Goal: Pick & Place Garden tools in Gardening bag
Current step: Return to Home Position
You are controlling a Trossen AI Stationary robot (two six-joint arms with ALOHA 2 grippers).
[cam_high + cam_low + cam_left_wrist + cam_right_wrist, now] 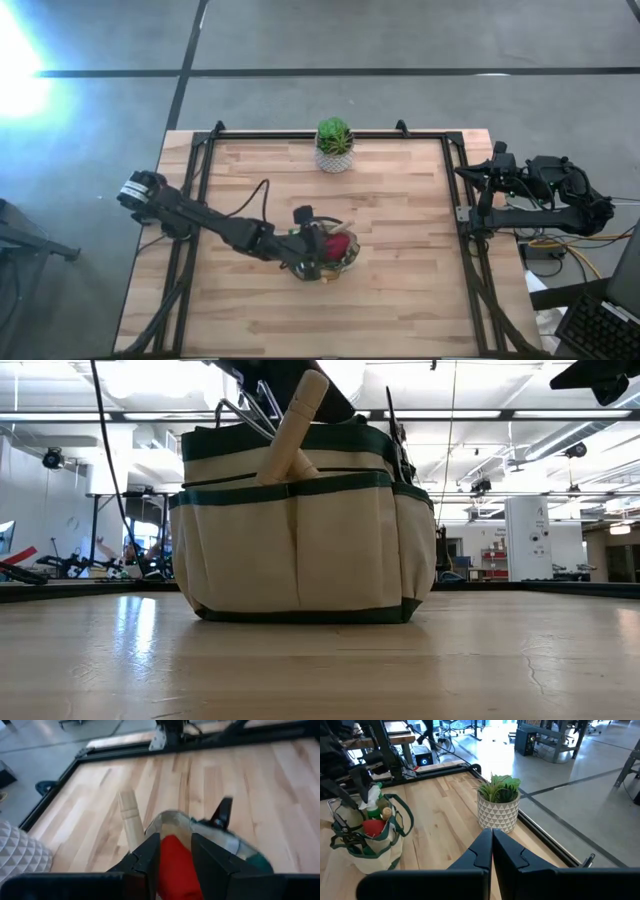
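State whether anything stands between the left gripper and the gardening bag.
Nothing visible: the left gripper hangs open over the gardening bag, above the red item and wooden handle inside. The right gripper waits at the table's right side.

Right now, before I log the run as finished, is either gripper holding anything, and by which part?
Nothing is held. The left gripper hangs open above the bag; the right gripper is shut and empty at the right edge of the table.

The left gripper (320, 249) hangs over the gardening bag (300, 550), blocking its mouth. Bare table (400, 300) surrounds the bag; the potted plant (334, 145) stands well apart.
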